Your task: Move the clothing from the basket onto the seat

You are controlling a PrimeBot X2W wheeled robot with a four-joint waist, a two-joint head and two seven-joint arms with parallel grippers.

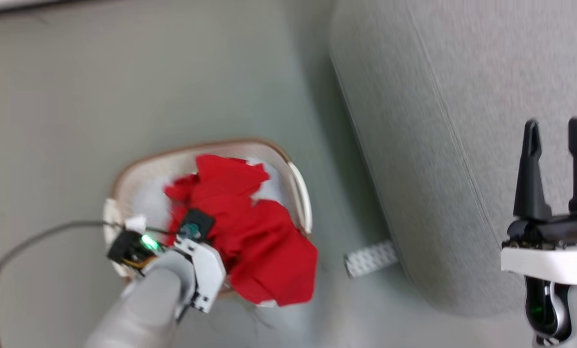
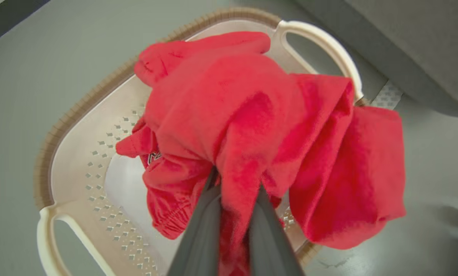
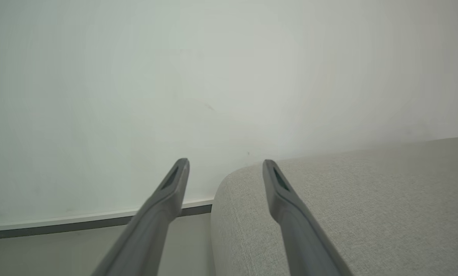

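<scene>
Pinching a fold of the clothing (image 2: 244, 115), our left end effector (image 2: 236, 184) has both dark fingers closed on red fabric that bulges up between and around them. Closest to the fingers the cloth is bunched into thick, soft folds. A gathered hem hangs just left of them, with a small dark-and-white emblem on a fold above it. Further out, a broad flap spreads to the right of the fingers and drapes over the rim beside one handle.

Beneath the end effector sits the basket (image 2: 79, 115), with its cream perforated wall and brown woven-look rim showing around the garment. We judge that most of the clothing is gathered up above the basket floor, though we cannot tell whether its lowest folds have cleared the bottom. The grey floor (image 1: 124, 72) lies around the basket.

Beyond the draped flap, well apart from the left end effector, is the seat (image 1: 462, 96), a light grey upholstered sofa with a rounded edge and a long seam. Nothing red lies on it. Our right end effector (image 1: 554, 125) hangs over that seat with its fingers spread and nothing between them.

As we read it, the grasp is made and the lift is under way. Left to do are clearing the rim, carrying across the floor gap and releasing on the seat. The loose flap may catch the handle.
</scene>
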